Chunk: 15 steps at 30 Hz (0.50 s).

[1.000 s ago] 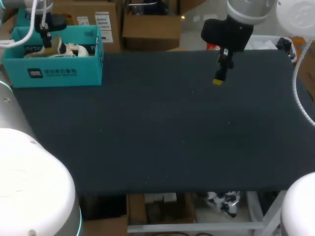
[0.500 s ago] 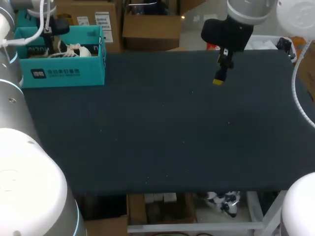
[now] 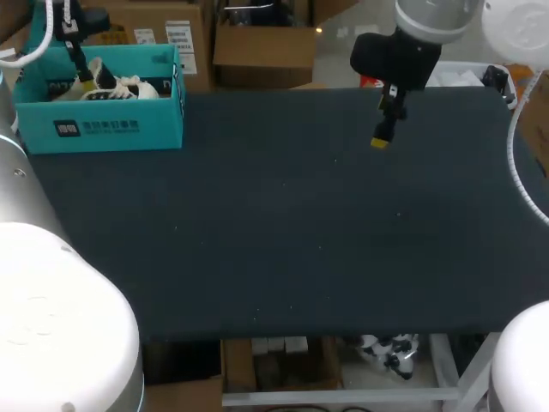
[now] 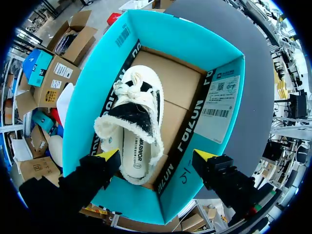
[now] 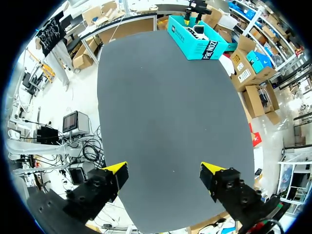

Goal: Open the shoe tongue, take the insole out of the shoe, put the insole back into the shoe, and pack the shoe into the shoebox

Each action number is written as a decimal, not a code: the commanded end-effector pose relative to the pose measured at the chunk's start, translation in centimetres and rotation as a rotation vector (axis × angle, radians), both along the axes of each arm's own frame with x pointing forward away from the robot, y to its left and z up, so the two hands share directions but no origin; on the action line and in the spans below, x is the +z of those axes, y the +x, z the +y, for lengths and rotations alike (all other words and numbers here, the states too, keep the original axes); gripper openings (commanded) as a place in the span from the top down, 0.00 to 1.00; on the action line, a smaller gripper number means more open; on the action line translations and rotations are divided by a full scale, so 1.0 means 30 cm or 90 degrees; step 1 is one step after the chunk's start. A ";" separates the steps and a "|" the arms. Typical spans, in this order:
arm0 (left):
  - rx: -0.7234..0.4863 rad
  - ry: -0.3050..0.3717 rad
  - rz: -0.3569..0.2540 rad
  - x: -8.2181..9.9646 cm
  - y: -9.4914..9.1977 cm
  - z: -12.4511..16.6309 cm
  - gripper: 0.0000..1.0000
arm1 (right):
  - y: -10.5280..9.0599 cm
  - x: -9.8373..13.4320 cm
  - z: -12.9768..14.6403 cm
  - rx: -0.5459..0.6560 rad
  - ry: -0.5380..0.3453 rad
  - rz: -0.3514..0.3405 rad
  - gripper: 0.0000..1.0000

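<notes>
Surface (image 3: 300, 223): dark grey mat. It fills most of the head view, left edge to right edge, with a few pale specks near centre.

Left arm (image 3: 51, 326): white bulk in the lower left corner, running up the left edge to the upper left corner.

Right arm (image 3: 399, 56): enters at the top, right of centre. Its black wrist hangs over the far part of the surface.

Shoebox (image 3: 103, 129): teal, open-topped, upper left of the head view, sitting on the far left corner of the surface. White label on the inside of the near long wall.

Shoe (image 4: 134, 122): inside the shoebox, sole down, lying lengthwise. It sits close to one long wall, with brown cardboard floor showing along the other. White with frayed edges, black panel over the forefoot, white laces bunched toward the toe. Heel end points toward the left jaws.

Insole (image 4: 134, 153): seated in the shoe, pale with dark print, visible through the opening.

Left jaws: spread wide above the heel end of the shoebox, one yellow fingertip (image 4: 109, 155) on each side of the heel, gripping nothing.

Right jaws: spread wide, fingertips (image 5: 117, 168) above the surface, well apart from the shoebox, gripping nothing.
</notes>
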<state>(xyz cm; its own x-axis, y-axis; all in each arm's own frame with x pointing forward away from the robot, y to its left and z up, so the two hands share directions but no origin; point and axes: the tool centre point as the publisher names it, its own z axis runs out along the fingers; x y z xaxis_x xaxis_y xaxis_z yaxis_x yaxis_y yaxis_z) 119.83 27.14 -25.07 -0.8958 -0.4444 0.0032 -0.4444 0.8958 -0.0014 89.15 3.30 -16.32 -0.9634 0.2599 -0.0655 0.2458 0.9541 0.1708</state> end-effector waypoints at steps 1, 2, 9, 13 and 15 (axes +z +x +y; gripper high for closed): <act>-0.020 0.016 -0.070 0.160 -0.167 -0.048 0.00 | -0.002 0.003 -0.001 0.000 -0.001 0.001 0.00; -0.027 0.012 -0.072 0.174 -0.191 -0.059 0.00 | -0.002 0.003 -0.001 0.000 -0.001 0.001 0.00; -0.050 0.048 -0.073 0.182 -0.356 -0.146 0.00 | -0.002 0.003 -0.001 0.000 -0.001 0.001 0.00; -0.023 0.070 -0.084 0.188 -0.430 -0.167 0.00 | -0.002 0.003 -0.001 0.000 -0.001 0.001 0.00; -0.016 0.080 -0.089 0.184 -0.468 -0.181 0.00 | -0.002 0.003 -0.001 0.000 -0.001 0.001 0.00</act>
